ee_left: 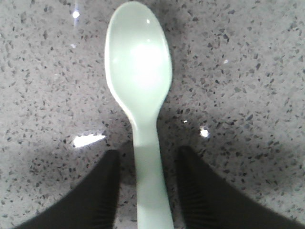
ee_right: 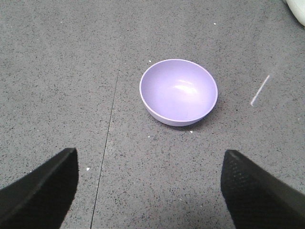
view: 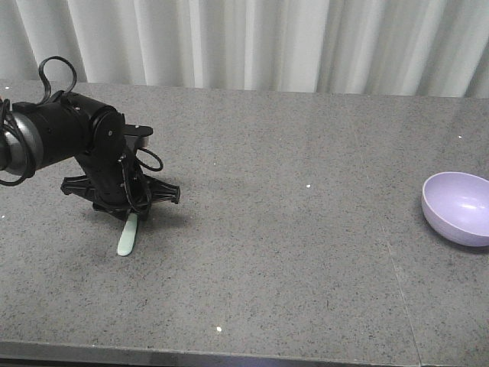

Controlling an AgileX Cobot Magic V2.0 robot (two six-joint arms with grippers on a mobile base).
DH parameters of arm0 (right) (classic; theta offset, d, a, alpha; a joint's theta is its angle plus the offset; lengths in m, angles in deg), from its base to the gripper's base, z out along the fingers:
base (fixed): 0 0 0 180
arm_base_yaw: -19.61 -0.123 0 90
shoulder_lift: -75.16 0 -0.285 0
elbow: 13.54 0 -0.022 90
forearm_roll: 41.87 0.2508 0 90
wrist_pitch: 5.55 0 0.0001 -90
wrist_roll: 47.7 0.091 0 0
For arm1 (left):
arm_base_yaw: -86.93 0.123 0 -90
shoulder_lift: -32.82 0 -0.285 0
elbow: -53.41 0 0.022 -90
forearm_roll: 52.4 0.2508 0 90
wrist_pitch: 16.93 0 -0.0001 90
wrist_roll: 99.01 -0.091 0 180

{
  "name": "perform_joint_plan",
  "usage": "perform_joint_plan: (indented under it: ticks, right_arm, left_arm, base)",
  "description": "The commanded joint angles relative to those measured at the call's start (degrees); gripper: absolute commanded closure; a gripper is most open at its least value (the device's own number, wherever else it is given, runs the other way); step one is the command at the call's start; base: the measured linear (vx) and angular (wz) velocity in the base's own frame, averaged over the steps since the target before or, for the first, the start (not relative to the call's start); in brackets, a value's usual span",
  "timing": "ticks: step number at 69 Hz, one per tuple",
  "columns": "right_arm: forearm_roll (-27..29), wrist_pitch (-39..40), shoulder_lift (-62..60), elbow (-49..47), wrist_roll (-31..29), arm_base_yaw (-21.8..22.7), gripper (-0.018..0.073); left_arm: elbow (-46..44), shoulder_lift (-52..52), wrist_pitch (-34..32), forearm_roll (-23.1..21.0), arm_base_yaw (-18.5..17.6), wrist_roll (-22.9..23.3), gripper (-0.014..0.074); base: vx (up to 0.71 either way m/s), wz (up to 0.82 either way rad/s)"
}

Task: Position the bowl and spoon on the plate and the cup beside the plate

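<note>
Left gripper is down at the tabletop with its 2 black fingers spread, 1 on each side of the spoon handle. In the wrist view there's a thin gap of table on both sides, so it's straddling the handle, not pinching it. The mint-green spoon lies flat on the grey speckled table, bowl side up. Its oval head sticks out past the fingertips, toward the table's back edge in the front view. The black left arm is bent over it on the left side of the table, cables looping off its top. Right gripper hangs above the table with its fingers wide apart, holding nothing. The lavender bowl sits upright on the table ahead of it, between the 2 fingertips in that view. In the front view the bowl is way over at the right edge, well apart from the spoon. White curtain hangs behind the table.
</note>
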Motion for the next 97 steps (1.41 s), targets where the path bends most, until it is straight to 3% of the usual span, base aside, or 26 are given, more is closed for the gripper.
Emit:
perform_joint_plan:
  ticks: [1,10,30,74,97]
  right_arm:
    - [-0.22,2.99,0.47,-1.75,-0.14,-0.01,-0.0024]
    - [-0.22,2.93,0.47,-1.75,-0.14,-0.01,-0.0024]
    - [-0.22,2.93,0.47,-1.75,-0.14,-0.01,-0.0024]
    - [-0.44,2.69,0.47,-1.75,-0.08,-0.01,-0.0024]
    - [-1.0,2.88,0.55,-1.75,1.61,-0.01,-0.0023]
  left_arm:
    - [-1.43,-2.59,0.11,0.24,-0.24,0.54,0.0491]
    - [-1.43,-2.59,0.11,0.24,-0.24,0.48,0.0606]
    - [-1.43,-4.58,-0.53,0.24,-0.24,-0.12,0.0604]
    - [-1.43,-28.75,1.4,0.24,-0.24,-0.12,0.0603]
    - [-1.43,-34.7,2.59,0.24,-0.24,-0.12,0.0603]
  base:
    - [0.0,0.0]
    - [0.0,0.0]
    - [0.0,0.0]
    - [0.0,0.0]
    - [0.0,0.0]
